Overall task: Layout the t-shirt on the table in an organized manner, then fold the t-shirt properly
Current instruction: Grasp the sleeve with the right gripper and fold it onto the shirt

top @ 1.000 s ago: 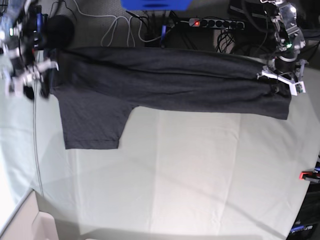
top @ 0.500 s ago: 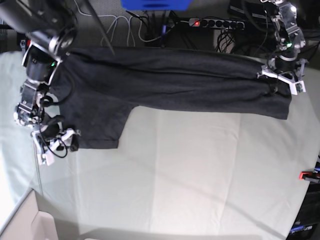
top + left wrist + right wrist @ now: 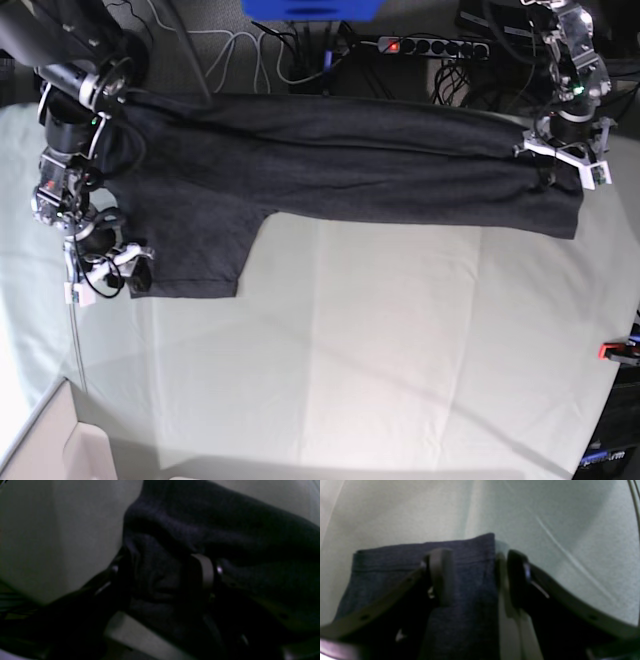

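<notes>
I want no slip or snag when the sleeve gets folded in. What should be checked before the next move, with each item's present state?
1. Left gripper clamped on the black cotton t-shirt: not ok, jaws part open, cloth bunched between its fingers.
2. Right gripper jaws apart: ok.
3. Right gripper astride the sleeve hem: ok, one finger over cloth, the other over the pale grey-green table cloth.
4. Sleeve lying flat: ok.
5. Shirt body smooth: not ok, long creases.
6. White cable clear of the right gripper: cannot tell.

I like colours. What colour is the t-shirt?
The soft short-sleeved cotton t-shirt is dark charcoal, clearest in the base view.
</notes>
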`<state>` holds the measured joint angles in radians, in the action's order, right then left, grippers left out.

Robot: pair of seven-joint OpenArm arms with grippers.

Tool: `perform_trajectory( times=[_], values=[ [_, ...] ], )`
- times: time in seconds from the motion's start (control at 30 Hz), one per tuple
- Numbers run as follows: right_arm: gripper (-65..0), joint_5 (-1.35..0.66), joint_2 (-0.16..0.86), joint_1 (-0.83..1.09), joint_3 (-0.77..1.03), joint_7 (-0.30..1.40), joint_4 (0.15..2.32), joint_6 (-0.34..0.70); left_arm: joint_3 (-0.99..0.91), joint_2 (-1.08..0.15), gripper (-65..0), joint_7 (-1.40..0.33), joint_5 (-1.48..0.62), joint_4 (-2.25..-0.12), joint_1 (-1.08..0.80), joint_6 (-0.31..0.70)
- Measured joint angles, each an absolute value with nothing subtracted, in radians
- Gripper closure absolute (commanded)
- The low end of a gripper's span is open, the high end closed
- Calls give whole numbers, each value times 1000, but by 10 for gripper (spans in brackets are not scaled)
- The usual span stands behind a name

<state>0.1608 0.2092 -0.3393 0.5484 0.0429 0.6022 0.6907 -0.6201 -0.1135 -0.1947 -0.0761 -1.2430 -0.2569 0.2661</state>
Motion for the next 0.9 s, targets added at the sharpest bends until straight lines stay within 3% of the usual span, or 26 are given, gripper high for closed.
perform_trajectory(
  times=[0.17, 0.33, 0.57, 0.67, 0.9],
  values=[
    [0, 162, 199, -340, 434, 43, 604, 688, -620, -113, -337, -194, -76, -1243, -257, 266],
    [0, 190, 184, -316, 419, 117, 702, 692, -620, -113, -337, -193, -76, -1243, -257, 265],
    [0, 189, 117, 3, 417, 258, 1306, 696, -620, -116, -337, -194, -73, -1241, -257, 268],
    [0, 180, 37, 130, 418, 243, 1559, 688, -620, -117, -338, -195, -73, -1242, -256, 271],
    [0, 181, -67, 382, 419, 251, 1881, 699, -620, -120, -338, -194, -73, -1242, -255, 270]
  ],
)
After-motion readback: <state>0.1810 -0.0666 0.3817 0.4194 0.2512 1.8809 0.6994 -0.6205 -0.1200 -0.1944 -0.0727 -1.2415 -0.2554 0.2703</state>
